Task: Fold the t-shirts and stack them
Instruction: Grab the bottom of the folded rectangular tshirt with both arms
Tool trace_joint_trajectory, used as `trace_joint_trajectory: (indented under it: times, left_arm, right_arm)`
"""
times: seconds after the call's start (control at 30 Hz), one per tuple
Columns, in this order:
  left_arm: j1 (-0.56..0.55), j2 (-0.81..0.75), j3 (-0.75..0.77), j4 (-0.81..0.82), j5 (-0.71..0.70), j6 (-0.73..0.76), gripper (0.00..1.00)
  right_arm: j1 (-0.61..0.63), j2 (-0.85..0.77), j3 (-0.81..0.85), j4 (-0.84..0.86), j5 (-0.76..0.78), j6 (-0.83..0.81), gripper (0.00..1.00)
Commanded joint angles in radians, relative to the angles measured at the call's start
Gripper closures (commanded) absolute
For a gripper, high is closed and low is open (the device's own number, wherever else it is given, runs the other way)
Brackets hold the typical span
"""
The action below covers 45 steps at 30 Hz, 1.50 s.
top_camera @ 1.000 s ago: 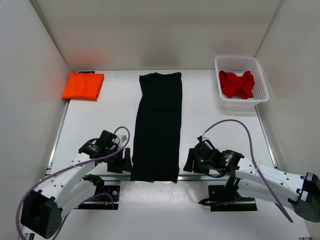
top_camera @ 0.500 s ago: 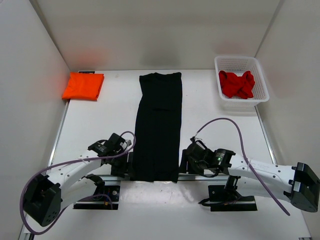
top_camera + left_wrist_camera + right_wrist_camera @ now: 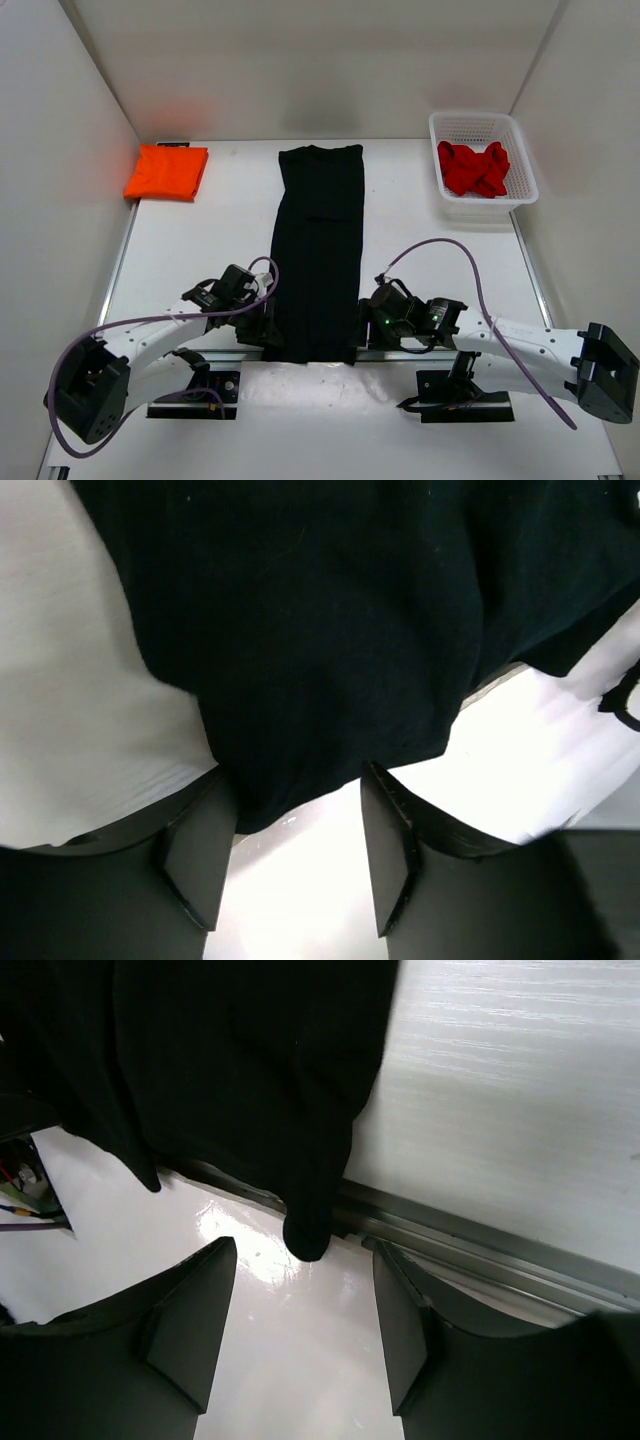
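A black t-shirt [image 3: 318,250] lies folded into a long strip down the middle of the table, and its near hem hangs over the front edge. My left gripper [image 3: 268,326] is at its near left corner. In the left wrist view this gripper [image 3: 295,780] is open, with the black t-shirt [image 3: 300,630] corner dipping between the fingertips. My right gripper [image 3: 362,322] is at the near right corner. It [image 3: 303,1250] is also open, and the tip of the black t-shirt [image 3: 230,1060] hangs between its fingers. An orange t-shirt [image 3: 166,171] lies folded at the back left. A red t-shirt [image 3: 474,167] is crumpled in the basket.
A white mesh basket [image 3: 522,160] stands at the back right. A metal rail [image 3: 480,1245] runs along the table's front edge under the hem. White walls close in the left, right and back sides. Both arm bases [image 3: 460,395] sit below the rail.
Both grippers have moved inward to the black t-shirt's near corners, the left from the left, the right from the right. The left jaws have narrowed a little.
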Motion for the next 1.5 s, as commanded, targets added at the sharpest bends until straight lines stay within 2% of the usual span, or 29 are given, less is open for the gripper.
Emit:
trace_joint_trajectory:
  times: [0.0,0.17,0.47,0.63,0.8,0.93,1.03,1.1,1.17,1.2,1.23,1.33,1.47]
  left_arm:
    - [0.001,0.04,-0.036,0.039,-0.029,0.014,0.39]
    - [0.004,0.036,-0.041,-0.027,0.037,0.006,0.44]
    - [0.002,0.051,-0.033,-0.108,0.04,0.003,0.47]
    - [0.051,0.036,-0.097,-0.047,0.06,-0.03,0.51]
    - [0.066,0.013,-0.091,0.042,0.102,-0.058,0.5]
    - [0.067,0.01,-0.107,0.033,0.082,-0.04,0.48]
    - [0.059,-0.004,-0.133,0.062,0.103,-0.047,0.53]
    - [0.07,-0.006,-0.14,0.074,0.117,-0.056,0.67]
    - [0.079,-0.009,-0.14,0.082,0.125,-0.059,0.76]
    - [0.077,-0.009,-0.136,0.093,0.131,-0.06,0.79]
    - [0.079,-0.013,-0.13,0.102,0.14,-0.06,0.79]
    - [0.08,-0.021,-0.108,0.114,0.148,-0.046,0.8]
    - [0.097,-0.035,-0.064,0.119,0.18,-0.047,0.84]
  right_arm:
    - [-0.013,0.008,-0.038,0.073,-0.048,-0.01,0.46]
    - [0.001,0.012,-0.054,0.107,-0.073,0.016,0.46]
    - [-0.008,0.054,-0.077,0.182,-0.104,0.004,0.46]
    - [0.002,0.088,-0.115,0.249,-0.139,0.039,0.5]
    - [0.002,0.093,-0.114,0.248,-0.141,0.042,0.52]
    - [-0.007,0.071,-0.132,0.279,-0.141,0.05,0.52]
    - [-0.018,0.082,-0.134,0.292,-0.15,0.039,0.56]
    - [-0.018,0.096,-0.138,0.309,-0.157,0.044,0.62]
    - [-0.019,0.099,-0.143,0.334,-0.17,0.058,0.66]
    - [-0.015,0.108,-0.149,0.349,-0.168,0.061,0.72]
    - [-0.011,0.111,-0.15,0.364,-0.171,0.059,0.73]
    - [-0.022,0.116,-0.147,0.38,-0.179,0.062,0.98]
    - [-0.047,0.09,-0.144,0.371,-0.194,0.046,1.0]
